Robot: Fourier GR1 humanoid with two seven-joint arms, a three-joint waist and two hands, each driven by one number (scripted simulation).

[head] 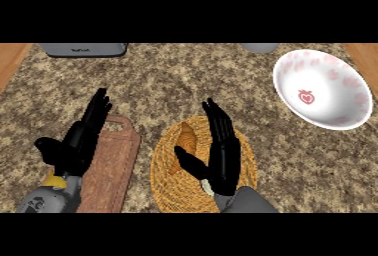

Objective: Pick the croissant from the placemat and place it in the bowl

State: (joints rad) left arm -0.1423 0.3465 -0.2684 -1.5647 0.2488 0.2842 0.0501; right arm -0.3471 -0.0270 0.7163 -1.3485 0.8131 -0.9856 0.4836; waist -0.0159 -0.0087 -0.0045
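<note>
Croissant (pixel 187 134) lies on the woven mat (pixel 166 185), just beside the right robot hand (pixel 221 160), w/ that hand's fingers straight, released, over the mat. Bowl (pixel 322 90) sits well apart from the mat, up & to its right. Left robot hand (pixel 77 142), also released, is over a wooden board (pixel 111 170) just left of the mat.

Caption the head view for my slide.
Open right hand over golden croissant on round woven placemat; white strawberry-print bowl waits.

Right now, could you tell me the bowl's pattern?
White bowl with pink strawberry prints, head view.
</note>
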